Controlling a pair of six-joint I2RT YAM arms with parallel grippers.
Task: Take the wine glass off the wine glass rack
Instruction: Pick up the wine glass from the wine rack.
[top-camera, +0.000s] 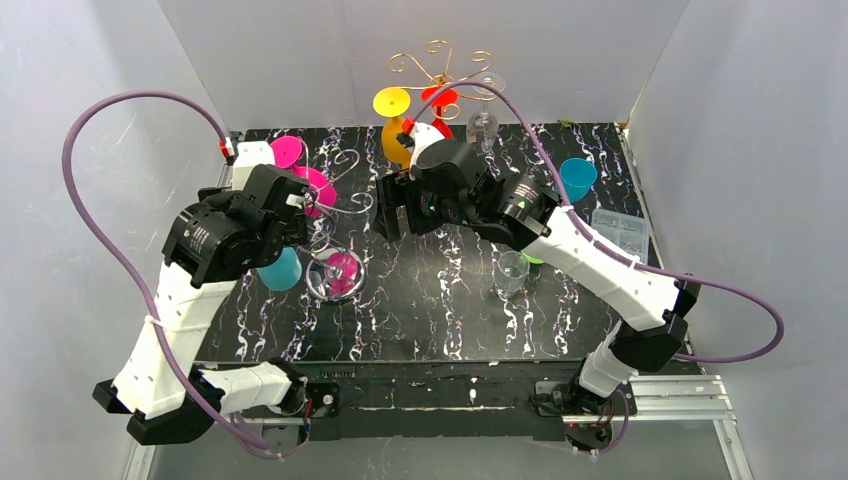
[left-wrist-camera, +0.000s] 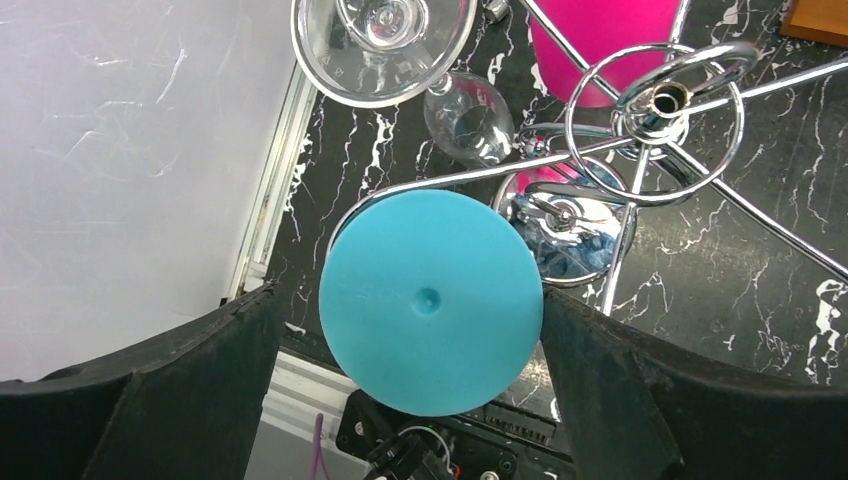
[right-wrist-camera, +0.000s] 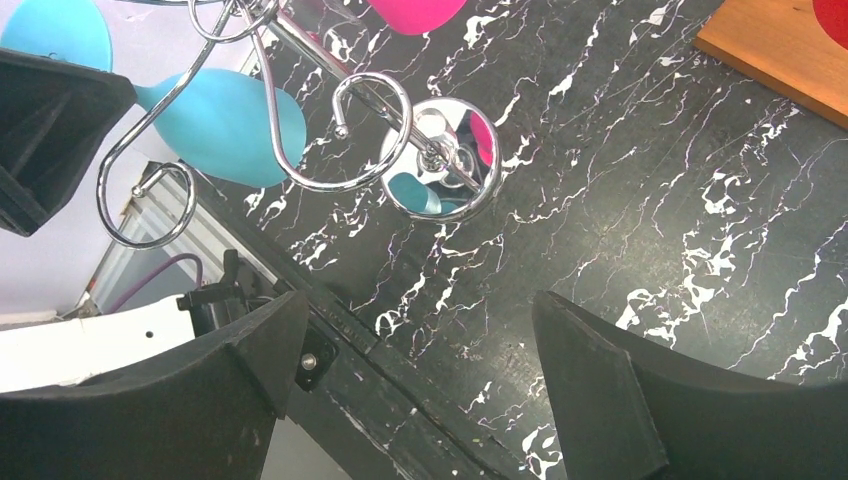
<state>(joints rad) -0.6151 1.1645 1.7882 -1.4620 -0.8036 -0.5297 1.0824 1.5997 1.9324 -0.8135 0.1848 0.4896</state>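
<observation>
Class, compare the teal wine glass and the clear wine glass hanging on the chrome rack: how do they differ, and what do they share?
The teal wine glass is opaque; the clear wine glass is see-through. The teal wine glass's foot sits between the fingers of the open left gripper; the clear wine glass hangs beyond them. Both hang foot-up on the chrome rack.

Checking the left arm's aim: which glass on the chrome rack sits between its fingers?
The turquoise glass, its round foot facing the wrist camera between the open fingers. The clear glass and the pink one hang farther off, outside them.
</observation>
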